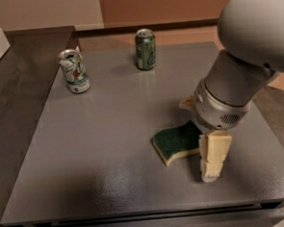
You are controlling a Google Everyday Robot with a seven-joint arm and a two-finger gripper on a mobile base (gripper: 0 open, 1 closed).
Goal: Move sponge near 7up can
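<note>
**A:** Where's the sponge?

**B:** The sponge (175,143) lies flat right of the table's (102,180) middle. It has a dark green scrub top over pale yellow foam, and its edges are wavy. Its right end runs under the gripper (197,140).

**A:** Is the gripper holding it?

**B:** No, it's spread open. 1 of the 2 blocky cream fingers (213,154) reaches down just beside the sponge's near right corner, and the other peeks out behind the grey wrist. The sponge's right end sits between them.

**A:** And the 7up can?

**B:** The 7up can (75,71) is at the back left, well apart from the sponge. It's white with green and red marks and a silver top, and it leans a little.

**A:** What's between them?

**B:** Matte grey tabletop with a soft sheen. The green can (146,48) stands upright at the back middle, off that line. The bulky pale arm (257,31) fills the right side. A darker counter (15,94) adjoins the table on the left.
</note>
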